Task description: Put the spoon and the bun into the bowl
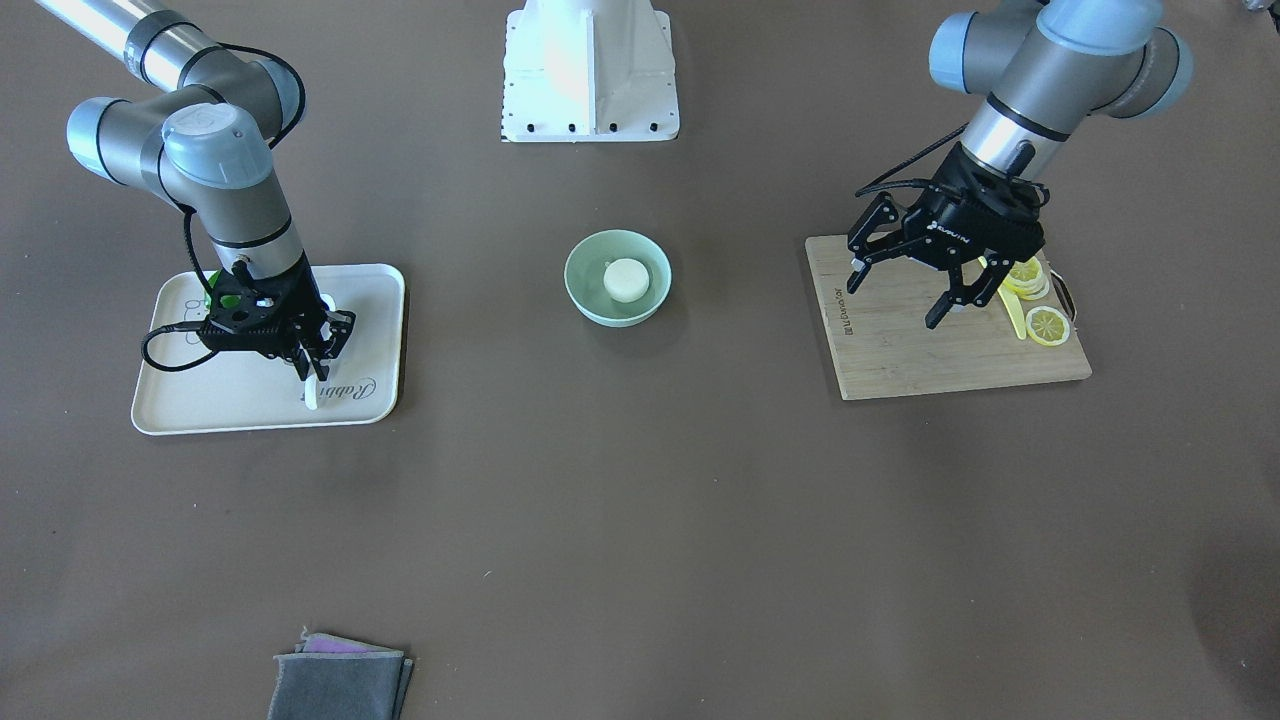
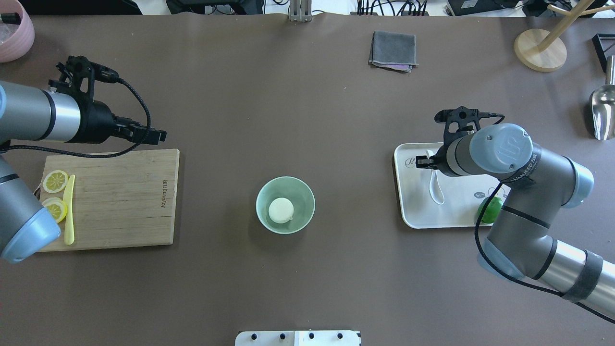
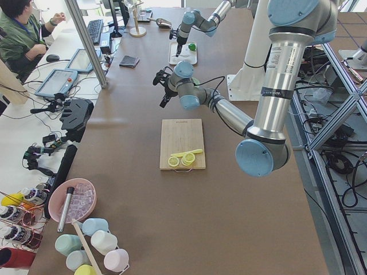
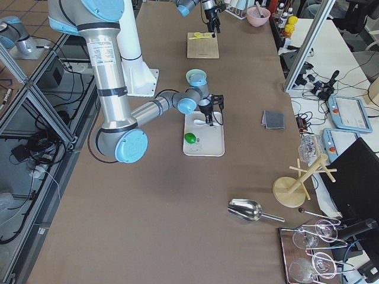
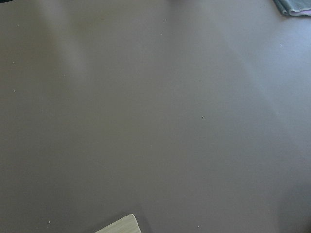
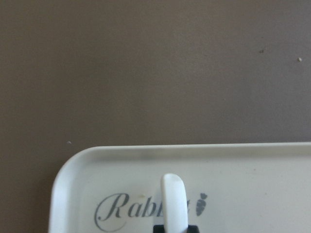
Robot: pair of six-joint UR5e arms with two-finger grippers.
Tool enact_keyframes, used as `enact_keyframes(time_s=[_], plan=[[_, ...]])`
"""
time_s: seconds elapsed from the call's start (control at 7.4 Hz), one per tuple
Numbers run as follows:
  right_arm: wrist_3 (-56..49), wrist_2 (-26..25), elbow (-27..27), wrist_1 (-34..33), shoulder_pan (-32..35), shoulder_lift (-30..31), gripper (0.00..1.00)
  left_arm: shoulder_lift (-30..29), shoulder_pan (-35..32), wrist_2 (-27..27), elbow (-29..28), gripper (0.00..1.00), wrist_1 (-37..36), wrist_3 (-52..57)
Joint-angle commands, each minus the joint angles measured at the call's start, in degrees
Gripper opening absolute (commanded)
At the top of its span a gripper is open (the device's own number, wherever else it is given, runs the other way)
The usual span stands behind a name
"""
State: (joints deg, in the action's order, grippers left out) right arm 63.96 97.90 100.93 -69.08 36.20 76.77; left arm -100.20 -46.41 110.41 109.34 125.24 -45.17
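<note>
glossy white spoon [image 2: 437,192] on tray [image 2: 408,211], right hand [image 1: 313,370] seemingly clamped on it, left hand [image 1: 893,303] apart

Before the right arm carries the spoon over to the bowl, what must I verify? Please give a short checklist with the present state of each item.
1. Right gripper shut on spoon handle: ok.
2. Spoon lifted off tray: cannot tell.
3. Bun already in bowl, room beside it: ok.
4. Nothing standing between tray and bowl: ok.
5. Left gripper open over cutting board, away from bowl: ok.
</note>
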Motion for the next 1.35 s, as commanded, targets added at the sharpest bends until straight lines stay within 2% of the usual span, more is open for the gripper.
enact_keyframes(time_s=[0.0,0.41,0.68,0.95,1.08,1.22], plan=[[2.4,0.4,3.5,-7.5,0.4,-5.3,0.00,0.0,0.0,0.0,-0.1,0.97,0.0,0.0],[21.8,-1.1,4.0,-21.0,-3.0,-19.1,0.00,0.0,0.0,-0.1,-0.3,0.97,0.0,0.0],[31.7,-8.1,3.5,-29.6,-8.3,-26.7,0.00,-0.2,0.2,0.0,-0.5,0.97,0.0,-0.1],[39.2,-16.1,2.4,-33.1,-13.8,-28.8,0.00,-0.6,0.3,0.1,-1.3,0.97,0.0,-0.3],[42.3,-19.8,-0.1,-33.4,-15.6,-30.5,0.00,-0.9,0.4,0.2,-1.8,0.97,0.0,-0.4],[44.5,-22.5,-5.3,-33.4,-16.6,-33.8,0.00,-1.0,0.5,0.3,-2.2,0.97,0.0,-0.4]])
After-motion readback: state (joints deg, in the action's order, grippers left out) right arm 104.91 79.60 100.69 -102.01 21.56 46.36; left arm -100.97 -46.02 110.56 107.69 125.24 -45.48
